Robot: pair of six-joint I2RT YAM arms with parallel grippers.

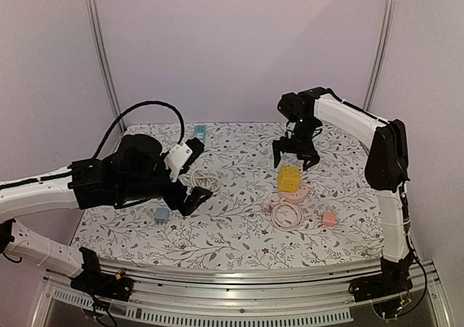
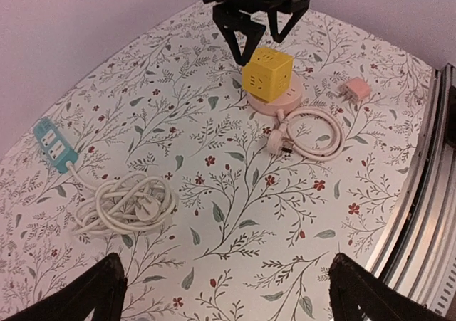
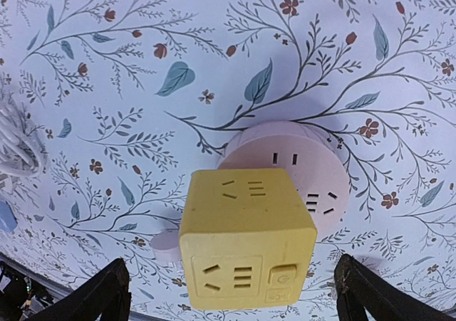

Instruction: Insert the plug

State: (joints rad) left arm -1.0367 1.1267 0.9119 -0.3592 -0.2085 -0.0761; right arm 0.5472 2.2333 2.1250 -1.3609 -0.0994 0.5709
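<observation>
Top external view: the right claw (image 1: 296, 156) is seen hanging over the yellow cube socket (image 1: 289, 178), which is set on the pink round socket (image 1: 296, 193) at the right middle of the flower-patterned desk (image 1: 239, 233). Its jaws are spread wide, with nothing held between them and no contact with the cube; in the right wrist view the cube's slotted faces are shown between and below the two dark fingers (image 3: 92, 292), partly covering the pink disc. The white plug (image 2: 279, 143) is found lying flat on the desk just near of the pink round socket, at the end of a looped cord (image 2: 336, 144), and it is gripped by neither arm. A small pink adapter (image 1: 330, 218) is placed to the right of that loop, apart from it. The left claw (image 1: 194, 196) is held above the left middle of the desk, also opened wide and empty. A blue adapter (image 1: 162, 214) is seen just left of it, a white cord bundle (image 2: 125, 203) lies beside it, and a teal power strip (image 1: 199, 133) is placed at the far edge.
</observation>
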